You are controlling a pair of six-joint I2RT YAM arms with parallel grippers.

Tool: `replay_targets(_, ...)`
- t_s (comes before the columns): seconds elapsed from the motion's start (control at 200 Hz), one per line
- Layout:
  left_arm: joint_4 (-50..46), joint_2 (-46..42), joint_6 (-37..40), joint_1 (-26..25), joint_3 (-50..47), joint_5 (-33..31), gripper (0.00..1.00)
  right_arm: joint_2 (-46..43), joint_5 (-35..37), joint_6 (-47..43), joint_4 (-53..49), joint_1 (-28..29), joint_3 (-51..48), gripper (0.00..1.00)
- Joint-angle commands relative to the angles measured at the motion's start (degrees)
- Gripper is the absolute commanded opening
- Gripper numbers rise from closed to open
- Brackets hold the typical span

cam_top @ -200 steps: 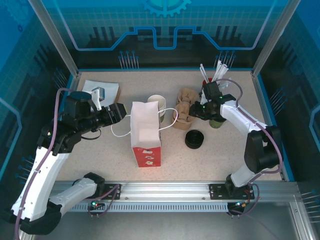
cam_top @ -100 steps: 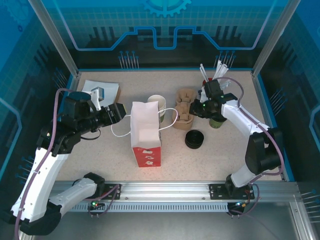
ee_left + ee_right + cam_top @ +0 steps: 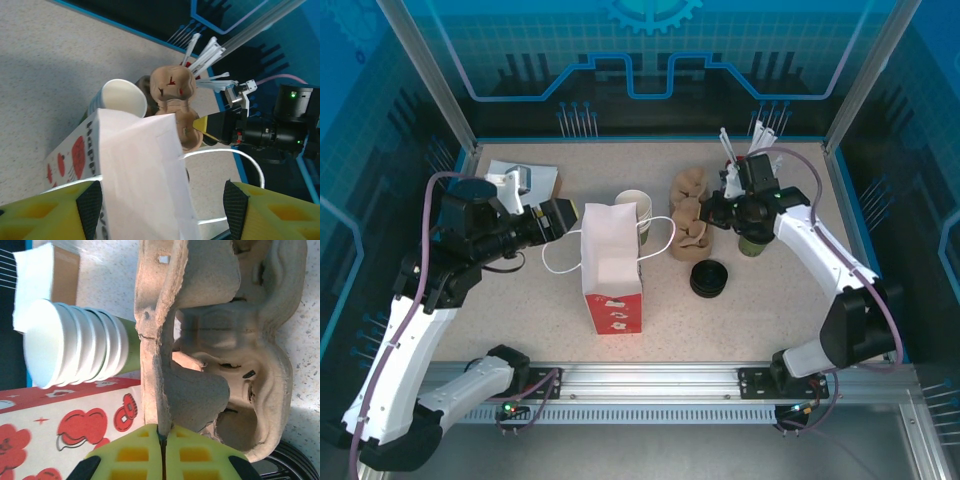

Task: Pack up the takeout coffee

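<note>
The takeout coffee (image 3: pixel 754 245), a green cup with a dark lid, stands at the right, partly covered by my right arm. My right gripper (image 3: pixel 712 212) (image 3: pixel 162 432) is shut on the thin edge of a brown pulp cup carrier (image 3: pixel 690 215) (image 3: pixel 210 340), just left of the coffee. A white paper bag (image 3: pixel 612 265) (image 3: pixel 145 175) with red prints stands upright in the middle. My left gripper (image 3: pixel 560 218) (image 3: pixel 162 205) is open at the bag's top, with nothing between its pads.
A stack of lidless green cups (image 3: pixel 633 205) (image 3: pixel 75 342) stands behind the bag. Black lids (image 3: pixel 709 278) lie in front of the carrier. Straws and stirrers (image 3: pixel 745 145) stand at the back right, and napkins (image 3: pixel 520 178) lie at the back left.
My right gripper has closed on the carrier's edge and started to lift the carrier. The left gripper has edged closer to the bag's top.
</note>
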Motion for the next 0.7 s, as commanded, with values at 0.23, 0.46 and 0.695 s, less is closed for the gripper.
replay_targets(0.23,15.1,1.3,0.3,-0.4,-1.2,13.1,0.68,-12.5,-4.9,-2.8,5.2,-4.8,3.9,0.04)
replay_targets(0.46,27.2,5.5,0.2,-0.5,-1.1,23.8,0.67,-20.4,-10.0,-3.2,11.8,-7.3,4.0,0.02)
replay_targets(0.695,37.3,11.4,-2.9,-0.7,0.5,31.9,0.62,-20.5,-20.7,1.9,15.2,-6.7,7.9,0.02)
